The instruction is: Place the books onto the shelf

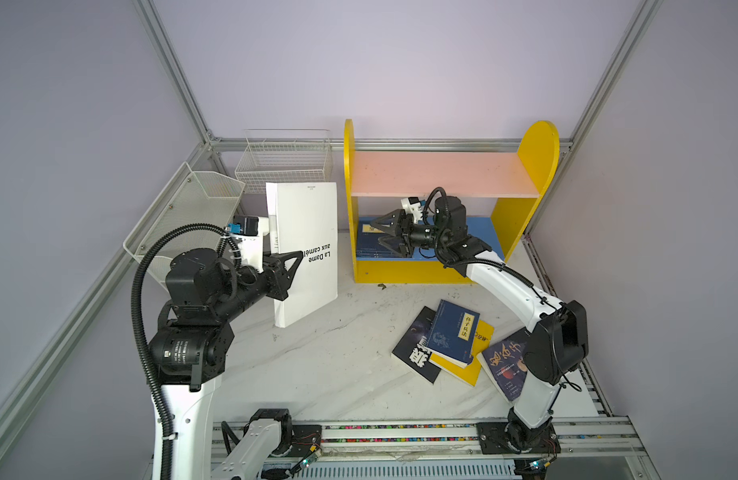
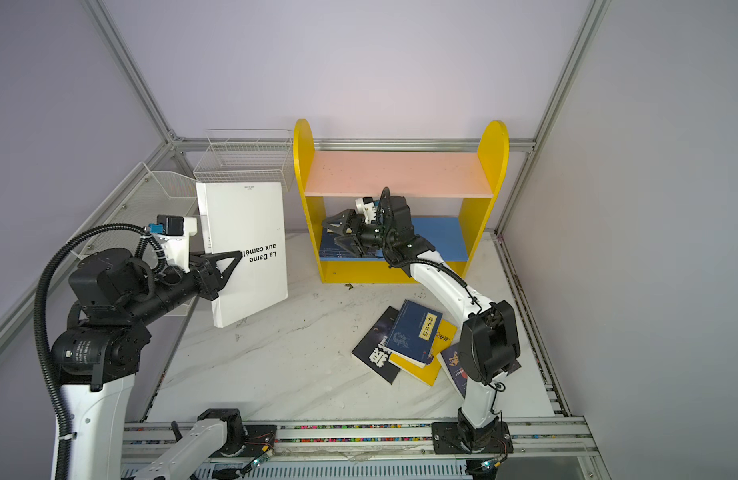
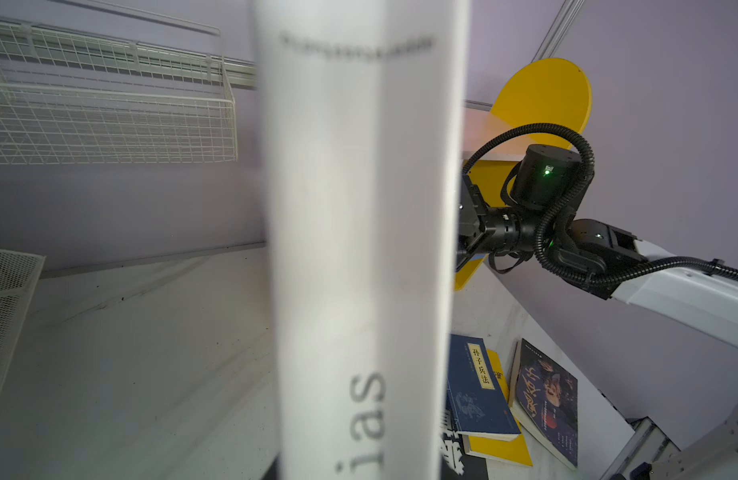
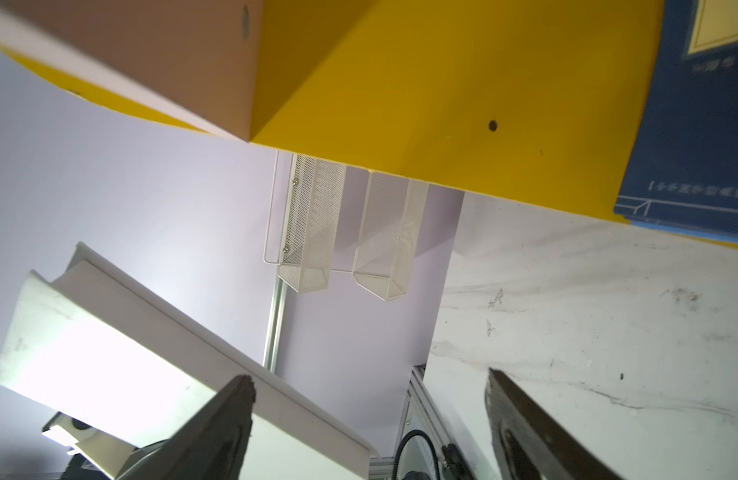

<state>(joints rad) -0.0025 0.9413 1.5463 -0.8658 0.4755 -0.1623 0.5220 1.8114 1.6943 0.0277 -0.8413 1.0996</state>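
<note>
Nearest, on the right of the marble surface (image 1: 338,365), four paperbacks lie in a loose overlapping heap: a black book (image 1: 413,351) on the left, a yellow book (image 1: 469,374) partly over it, a navy book with a yellow label (image 1: 452,332) on top of both, and a dark-blue book with a face (image 1: 504,365) partly hidden by the right arm. These look light and bendy, with smooth covers that could slide on one another. The top navy one is probably best taken first, pinched at its free edge close to the spine, where it is stiffest. Farther back on the left, the left gripper (image 1: 290,270) has its jaws clamped on the spine side of the large white book (image 1: 305,220), holding it upright and slightly tilted, clear of the shelf. It looks thick and the heaviest of the lot, so held by one edge it may pivot. Farthest, the shelf (image 1: 537,166) stands against the back wall. The right gripper (image 1: 381,233) is in front of its lower tier, jaws spread wide and empty, beyond it a shelved navy book (image 1: 367,249) lying flat at the left of the blue lower board (image 1: 483,232). The pink upper board (image 1: 433,174) is bare.
</note>
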